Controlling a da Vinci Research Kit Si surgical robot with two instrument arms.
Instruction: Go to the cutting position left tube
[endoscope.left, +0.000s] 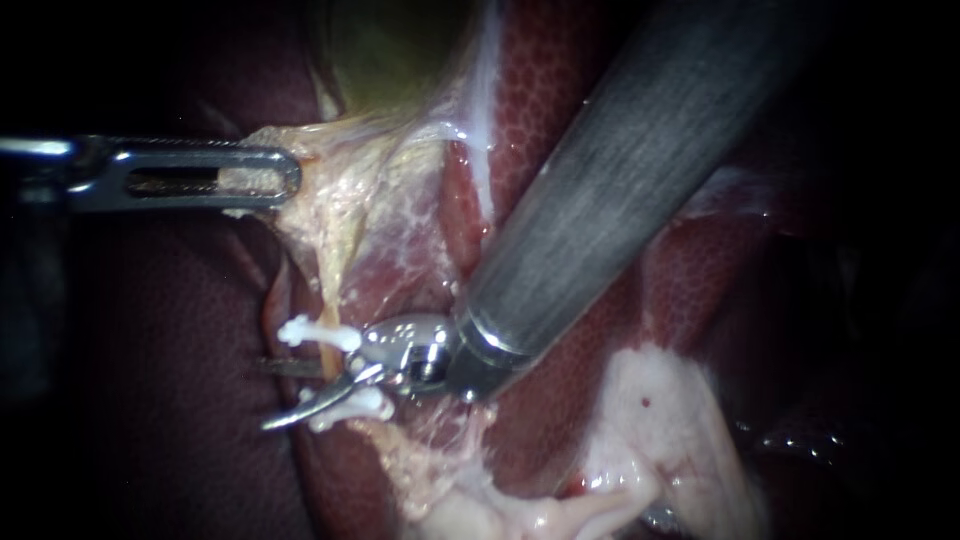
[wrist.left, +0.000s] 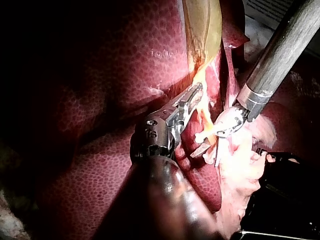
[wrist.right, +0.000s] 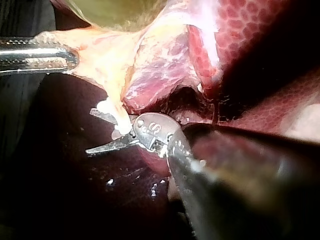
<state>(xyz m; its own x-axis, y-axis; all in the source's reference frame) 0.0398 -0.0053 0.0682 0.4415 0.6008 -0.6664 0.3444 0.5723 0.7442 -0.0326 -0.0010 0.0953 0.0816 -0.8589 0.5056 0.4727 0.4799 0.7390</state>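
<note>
The liver (endoscope.left: 560, 100) is filling most of the endoscope view, dark red and mottled, with the greenish gallbladder (endoscope.left: 390, 50) lying at its upper edge. The right instrument (endoscope.left: 285, 392) is reaching in from the upper right on a thick grey shaft and is presenting two thin blades that are standing apart in a clear gap, gripping nothing. The left instrument (endoscope.left: 270, 176) is coming in level from the left, its slotted jaws closed on a sheet of pale tissue (endoscope.left: 340, 190) below the gallbladder and, it seems, holding that sheet taut.

A thin yellowish tube (endoscope.left: 331, 358) is running down from the pale sheet and passing between the open blades. It is lying deep in the gap, near the hinge. Whether either blade is touching it cannot be told. Two white clips are sitting on the tube: the upper clip (endoscope.left: 318, 332) just above the upper blade, the lower clip (endoscope.left: 362, 403) just beside the lower blade.

The approach is looking nearly or fully complete, since the blades are already straddling the tube between the clips. The next move is probably calling for only a small settling, keeping both blades off the clips.
</note>
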